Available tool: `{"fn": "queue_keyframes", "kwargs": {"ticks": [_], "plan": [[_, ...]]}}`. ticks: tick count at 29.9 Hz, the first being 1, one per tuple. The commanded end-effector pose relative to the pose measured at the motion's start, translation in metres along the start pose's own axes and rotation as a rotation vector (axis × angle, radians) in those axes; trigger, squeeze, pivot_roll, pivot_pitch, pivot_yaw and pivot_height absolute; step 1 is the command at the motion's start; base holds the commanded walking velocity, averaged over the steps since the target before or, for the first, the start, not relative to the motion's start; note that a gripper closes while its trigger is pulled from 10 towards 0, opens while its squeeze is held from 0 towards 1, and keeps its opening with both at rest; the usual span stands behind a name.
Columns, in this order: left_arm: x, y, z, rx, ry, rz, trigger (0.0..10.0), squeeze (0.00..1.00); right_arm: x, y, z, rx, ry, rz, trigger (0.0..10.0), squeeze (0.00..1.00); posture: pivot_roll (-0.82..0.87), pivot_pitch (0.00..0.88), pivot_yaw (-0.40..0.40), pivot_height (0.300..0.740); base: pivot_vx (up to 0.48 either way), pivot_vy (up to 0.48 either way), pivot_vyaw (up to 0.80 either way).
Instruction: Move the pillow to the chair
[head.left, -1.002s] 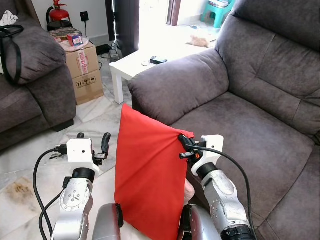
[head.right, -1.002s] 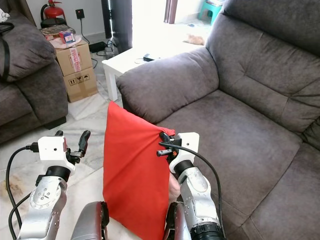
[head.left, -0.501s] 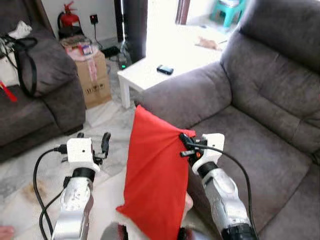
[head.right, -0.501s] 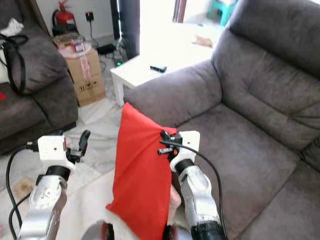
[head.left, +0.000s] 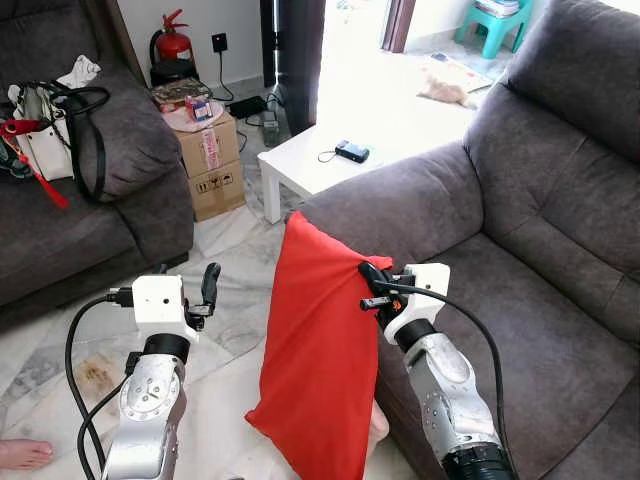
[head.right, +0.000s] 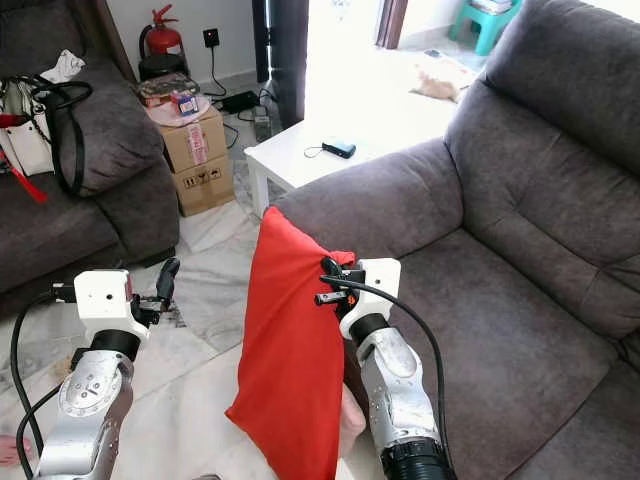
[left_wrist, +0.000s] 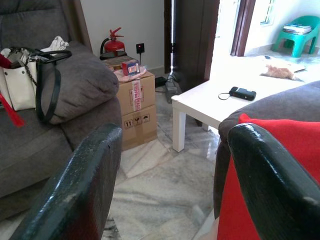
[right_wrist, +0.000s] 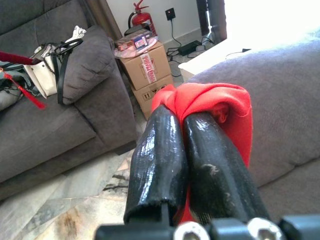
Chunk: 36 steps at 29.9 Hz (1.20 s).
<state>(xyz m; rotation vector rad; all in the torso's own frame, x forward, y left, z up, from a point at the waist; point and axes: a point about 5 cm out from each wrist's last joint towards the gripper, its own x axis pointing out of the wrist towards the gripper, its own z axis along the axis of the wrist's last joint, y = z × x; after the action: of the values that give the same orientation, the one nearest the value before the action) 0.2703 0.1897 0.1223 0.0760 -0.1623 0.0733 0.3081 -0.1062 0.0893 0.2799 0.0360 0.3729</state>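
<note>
The right tool (head.left: 368, 285) is clamped on a bunched corner of the red pillow (head.left: 320, 360); in the right wrist view its two black fingers (right_wrist: 160, 160) sit pressed together with red cloth (right_wrist: 210, 102) squeezed out past their tips. The pillow hangs below and to the left of that tool, clear of the marble floor (head.left: 230, 330) and not resting on anything. Its upper edge is just in front of the chair's armrest (head.left: 390, 205).

So the pick-up looks done and the carry is well on, but the placing is not. The chair seat (head.left: 530, 320) lies beyond and to the right of the right tool, and the pillow is not yet over it. What is left, as I judge it, is to bring the pillow across the armrest or front edge, set it on the seat, and let go.

The left tool (head.left: 190, 290) is held up to the left of the pillow, near it but not touching, its fingers (left_wrist: 85, 185) apart with nothing between them.
</note>
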Motion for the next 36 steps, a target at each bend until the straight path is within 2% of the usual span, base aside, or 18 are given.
{"fn": "queue_keyframes", "kwargs": {"ticks": [1, 4, 8, 10, 17, 36], "plan": [[0.0, 0.002, 0.002, 0.006, -0.005, 0.0, 10.0, 0.0, 0.009, 0.004, 0.033, -0.028, -0.16, 0.024, 10.0, 0.0, 0.18, 0.067, -0.103, 0.74, 0.0, 0.0, 0.0], [-0.001, 0.003, 0.003, 0.01, -0.006, 0.001, 10.0, 0.0, 0.01, 0.005, 0.033, -0.019, -0.156, 0.032, 10.0, 0.0, 0.18, 0.069, -0.099, 0.74, 0.0, 0.0, 0.0], [-0.001, 0.005, 0.002, 0.015, -0.003, 0.003, 10.0, 0.0, 0.012, 0.013, 0.033, -0.014, -0.134, 0.116, 10.0, 0.0, 0.18, 0.068, -0.094, 0.74, 0.0, 0.0, 0.0], [-0.001, 0.005, 0.002, 0.017, -0.001, -0.002, 10.0, 0.0, 0.01, 0.013, 0.034, -0.045, -0.129, 0.14, 10.0, 0.0, 0.18, 0.067, -0.091, 0.74, 0.0, 0.0, 0.0], [0.0, 0.003, 0.001, 0.013, 0.002, -0.015, 10.0, 0.0, 0.008, 0.002, 0.033, -0.047, -0.133, 0.077, 10.0, 0.0, 0.17, 0.064, -0.086, 0.74, 0.0, 0.0, 0.0], [-0.003, -0.009, -0.001, -0.022, 0.0, -0.04, 10.0, 0.0, 0.011, -0.004, 0.033, -0.05, -0.12, 0.055, 10.0, 0.0, 0.17, 0.053, -0.109, 0.74, 0.0, 0.0, 0.0]]}}
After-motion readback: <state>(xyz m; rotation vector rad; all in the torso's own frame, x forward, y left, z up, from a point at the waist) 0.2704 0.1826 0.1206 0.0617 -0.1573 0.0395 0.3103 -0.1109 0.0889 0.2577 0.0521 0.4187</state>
